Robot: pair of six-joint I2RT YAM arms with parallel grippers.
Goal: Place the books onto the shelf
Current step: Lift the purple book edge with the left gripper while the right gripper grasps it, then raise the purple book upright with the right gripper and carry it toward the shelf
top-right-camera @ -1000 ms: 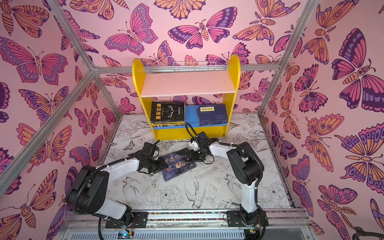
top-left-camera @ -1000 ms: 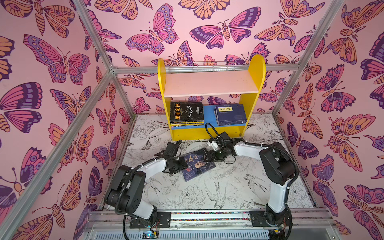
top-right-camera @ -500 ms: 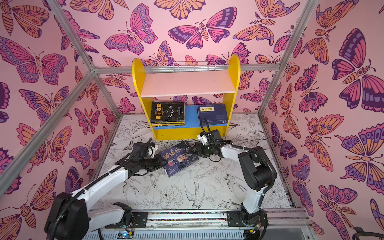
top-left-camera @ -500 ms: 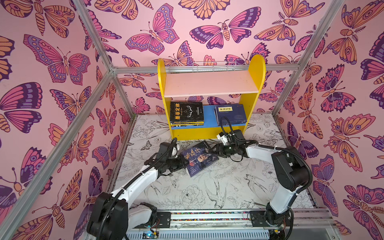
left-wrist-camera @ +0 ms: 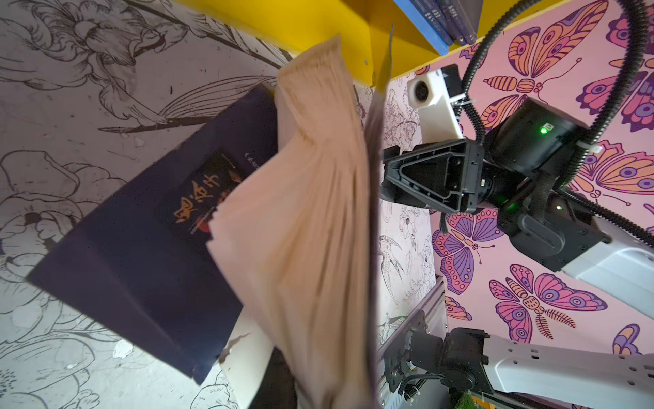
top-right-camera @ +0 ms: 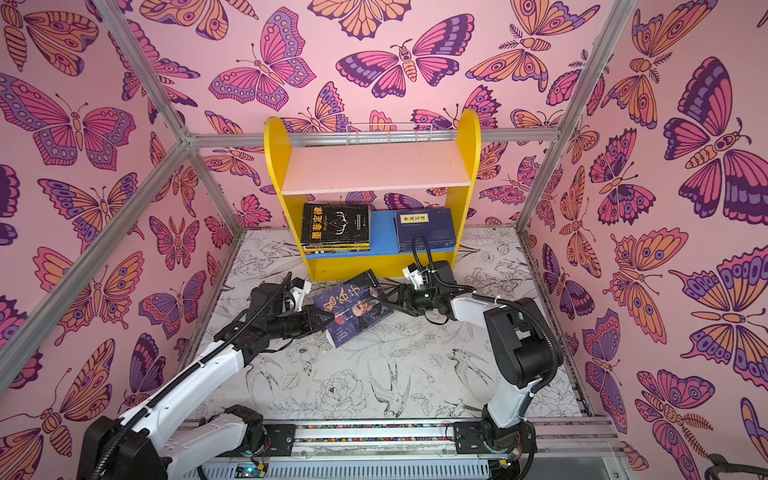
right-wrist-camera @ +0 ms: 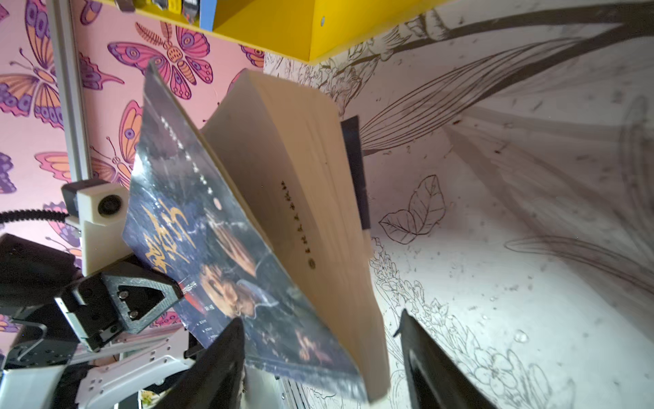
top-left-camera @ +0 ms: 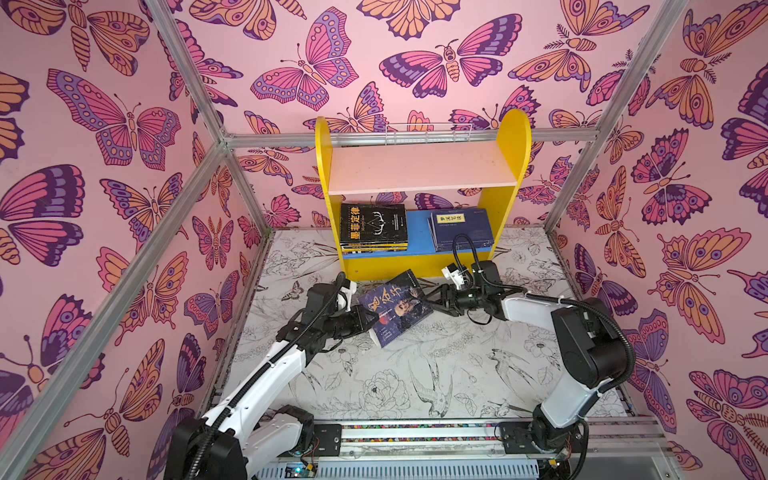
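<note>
Book (top-left-camera: 395,307) (dark blue, gold title) hangs tilted, one edge pinched in the narrow jaws of the left gripper (top-left-camera: 364,322); the right gripper (top-left-camera: 433,297) has its jaws wide around the opposite edge. Beyond them, the shelf (top-left-camera: 513,143) holds two stacks (top-left-camera: 372,226).

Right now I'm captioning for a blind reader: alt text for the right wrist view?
A dark book with gold lettering tilts, cover splayed off its tan pages, between the open right hand's fingers. The left hand pinches its far edge, yellow shelf behind.

left stack (top-left-camera: 372,226) and right stack (top-left-camera: 461,227) on the lower board (top-left-camera: 417,235) of the shelf (top-left-camera: 513,137); loose book (top-left-camera: 395,308) before it.
</note>
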